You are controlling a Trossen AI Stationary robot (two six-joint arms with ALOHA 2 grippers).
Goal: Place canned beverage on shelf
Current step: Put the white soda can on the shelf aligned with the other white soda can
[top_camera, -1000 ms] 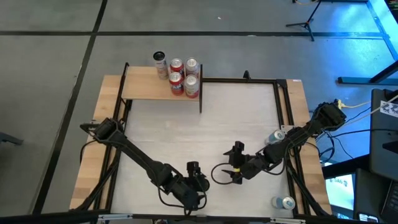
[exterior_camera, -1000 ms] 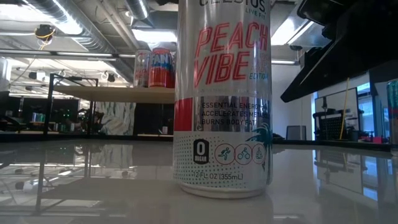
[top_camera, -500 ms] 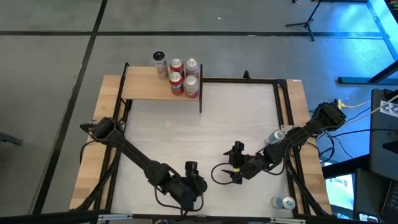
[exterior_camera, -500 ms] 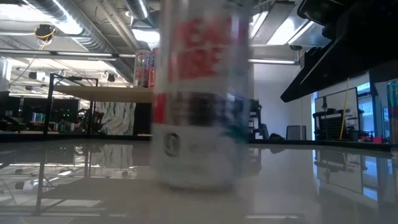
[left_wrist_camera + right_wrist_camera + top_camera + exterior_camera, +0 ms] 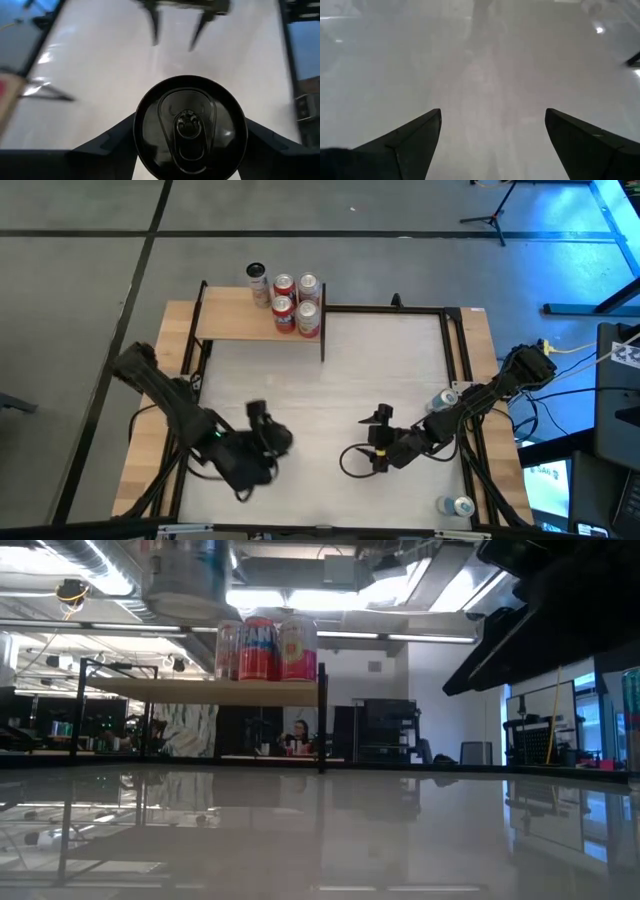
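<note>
Your left gripper (image 5: 187,150) is closed on a can (image 5: 190,125); in the left wrist view the can's dark top fills the space between the two fingers. In the low view the can (image 5: 185,580) hangs lifted off the table, with only its lower part visible at the upper edge. From above, the left arm reaches in from the table's left side, raised high, with its gripper (image 5: 268,436) over the left-middle part of the whitish tabletop (image 5: 330,380).

Your right gripper (image 5: 378,442) waits near the middle front of the table, its fingers spread wide with nothing between them.

The shelf (image 5: 240,325) stands at the far left corner and carries a group of red and white cans (image 5: 296,305). Two more cans (image 5: 450,450) stand near the right edge. Around the table you see grey floor.
</note>
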